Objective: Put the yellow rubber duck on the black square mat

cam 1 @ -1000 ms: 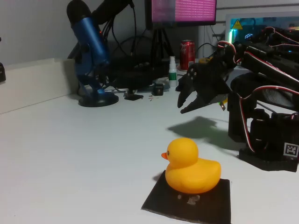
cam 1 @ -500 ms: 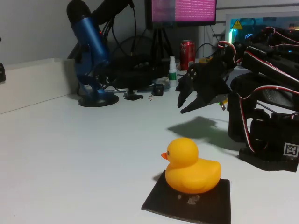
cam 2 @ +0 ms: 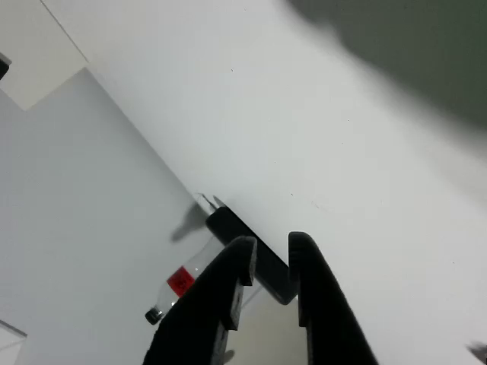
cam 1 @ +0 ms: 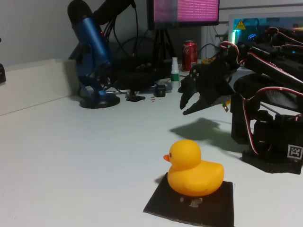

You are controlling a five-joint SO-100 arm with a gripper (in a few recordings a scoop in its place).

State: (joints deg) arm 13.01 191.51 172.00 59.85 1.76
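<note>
The yellow rubber duck (cam 1: pixel 194 169) sits upright on the black square mat (cam 1: pixel 190 205) near the front edge in the fixed view, beak pointing left. A small pale mark shows on the mat just in front of the duck. My gripper (cam 1: pixel 183 109) hangs in the air behind and above the duck, well apart from it, pointing down-left. In the wrist view the gripper (cam 2: pixel 272 247) has its two black fingers a narrow gap apart, with nothing between them and a small black item and a bottle with a red label beyond.
The arm's black base (cam 1: pixel 272 146) stands at the right of the table. Along the back are a blue microphone (cam 1: pixel 92 56), a red can (cam 1: pixel 190 54), a small bottle (cam 1: pixel 175 72) and cables. A low cream ledge (cam 1: pixel 33 82) runs at left.
</note>
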